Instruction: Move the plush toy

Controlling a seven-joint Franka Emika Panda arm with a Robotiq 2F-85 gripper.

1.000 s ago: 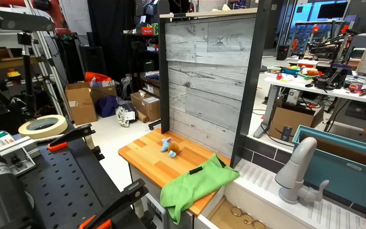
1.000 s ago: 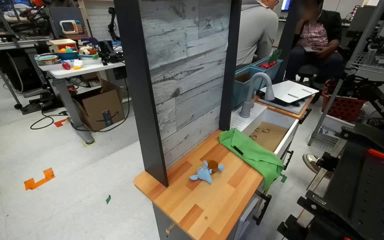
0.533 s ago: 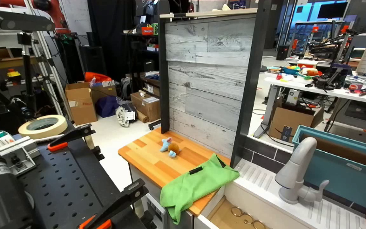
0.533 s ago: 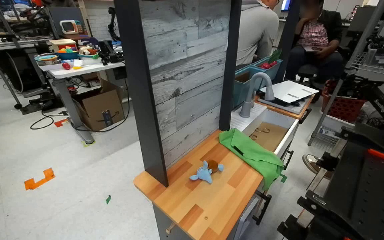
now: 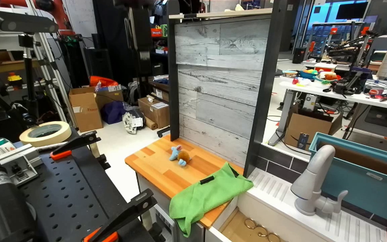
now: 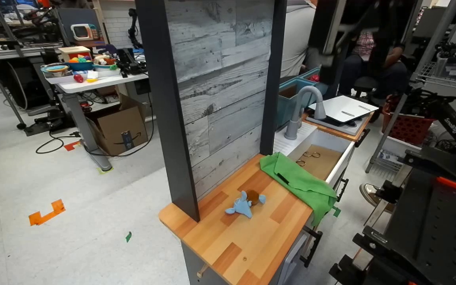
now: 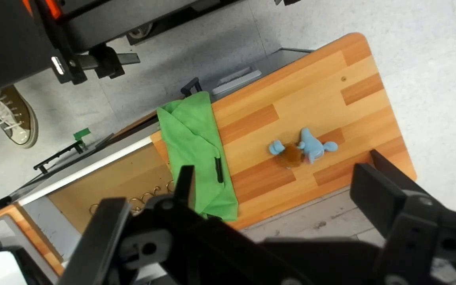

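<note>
plush toy [image 7: 295, 154] | on counter [image 7: 307, 99] | well below tool [image 7: 274, 171] (spread wide)

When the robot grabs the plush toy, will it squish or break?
The plush toy would probably squish, since it looks soft and fuzzy. It may be light, being smaller than the green cloth. Pushed, it would likely slide or flop over, not roll, because its shape is lumpy.

Wooden countertop [image 7: 299, 105] before us, patterned light and dark, a blue-and-brown plush toy [image 6: 246, 204] we see on it, a green cloth [image 6: 300, 188] spread across one end and partly over the edge, apart from the toy
</note>
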